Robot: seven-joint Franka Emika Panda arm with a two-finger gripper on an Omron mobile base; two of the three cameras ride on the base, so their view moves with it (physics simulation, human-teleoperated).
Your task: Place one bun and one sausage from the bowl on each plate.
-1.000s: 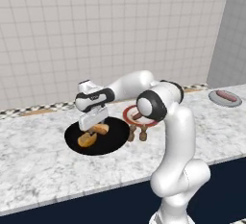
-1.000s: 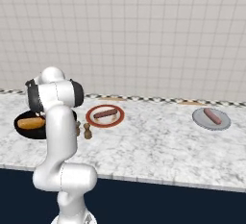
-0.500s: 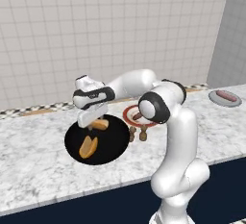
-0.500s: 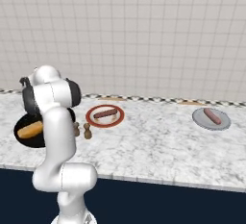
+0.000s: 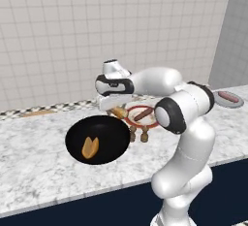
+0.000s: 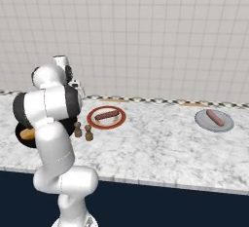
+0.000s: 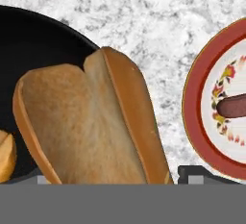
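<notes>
On the marble counter (image 5: 38, 157), the black bowl (image 5: 98, 139) sits at about 9 o'clock from the red-rimmed plate (image 5: 143, 116), the two well apart enough for bare stone to show between them in the hand view. One bun (image 5: 90, 147) lies split-side up inside the bowl, toward its 7 o'clock side.

Above the gap between bowl and plate hangs the gripper (image 5: 116, 109), clamped on a second bun (image 7: 91, 122). In the hand view this held bun is large and close, its split running lengthwise, its left part over the bowl's rim (image 7: 57, 23) and its right edge over the stone. A finger tip (image 7: 197, 172) shows dark at 5 o'clock of it, beside the plate's rim (image 7: 192, 98). The bun left in the bowl peeks in at the lower left (image 7: 6, 156).

A sausage (image 6: 106, 115) lies across the red-rimmed plate (image 6: 92, 120). Two small brown shakers (image 6: 83, 131) stand just beside that plate at its 7 o'clock in the right base view. Far off at 3 o'clock along the counter, the grey plate (image 6: 203, 122) carries another sausage (image 6: 215, 118).
</notes>
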